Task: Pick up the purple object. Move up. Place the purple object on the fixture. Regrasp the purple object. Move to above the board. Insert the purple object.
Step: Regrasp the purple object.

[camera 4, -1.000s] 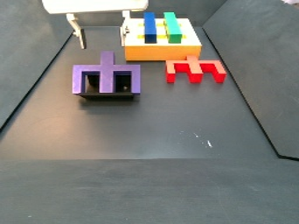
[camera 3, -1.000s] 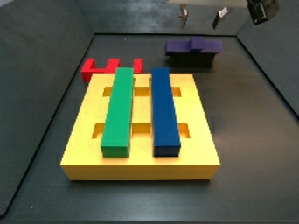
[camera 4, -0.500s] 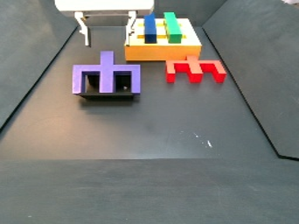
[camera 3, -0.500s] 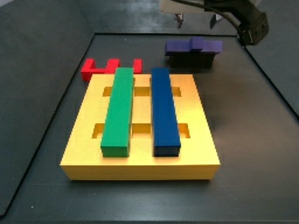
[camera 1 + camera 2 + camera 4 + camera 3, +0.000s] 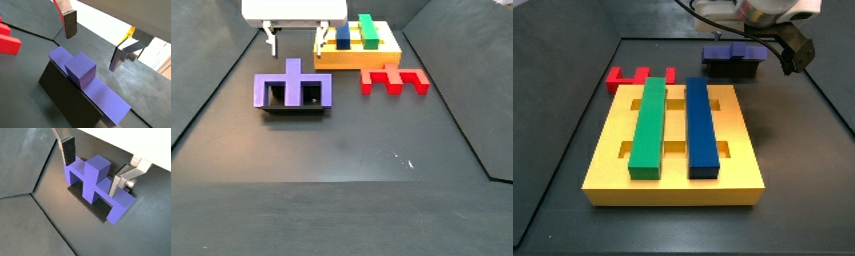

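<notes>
Risk of a finger [image 5: 69,150] clipping the purple object [image 5: 97,180] on the fixture [image 5: 294,108]: gripper [image 5: 97,164] open-jawed, empty, near its 12 o'clock

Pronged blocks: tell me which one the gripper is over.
The purple object, seated on the black fixture; the open gripper straddles its raised stem without touching. The red pronged block lies beside the board, away from it.
</notes>
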